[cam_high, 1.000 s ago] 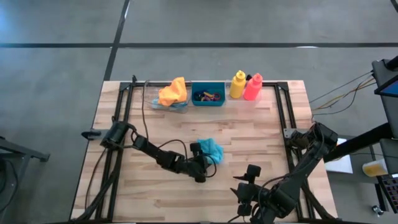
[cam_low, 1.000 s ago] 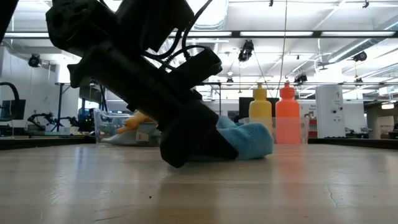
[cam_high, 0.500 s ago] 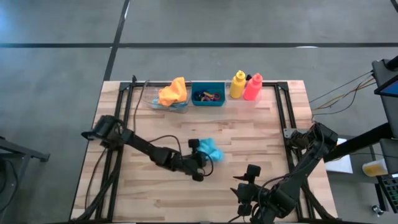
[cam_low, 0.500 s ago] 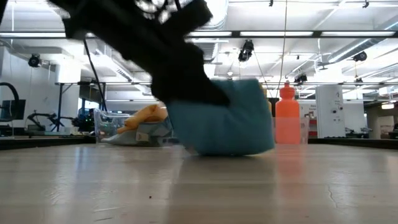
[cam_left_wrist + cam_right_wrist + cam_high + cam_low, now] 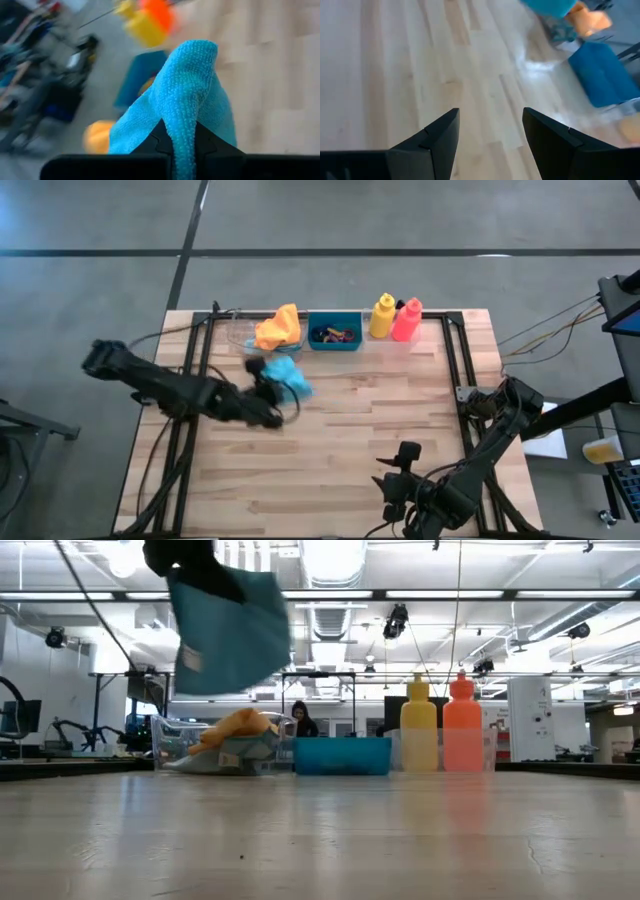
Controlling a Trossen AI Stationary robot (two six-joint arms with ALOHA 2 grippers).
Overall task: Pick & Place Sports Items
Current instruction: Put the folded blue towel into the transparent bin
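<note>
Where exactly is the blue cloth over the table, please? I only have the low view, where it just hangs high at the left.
Observer: From above, the blue cloth hangs just in front of the clear tray that holds the orange cloth.
Operator: Thank you. Is it properly gripped?
Observer: Yes. The left wrist view shows the left claw shut on a fold of the cloth, the rest draping past the fingers.
Operator: And where is the other arm?
Observer: The right claw waits near the table's front edge, right of centre; its own camera shows the claw open over bare wood.
</note>
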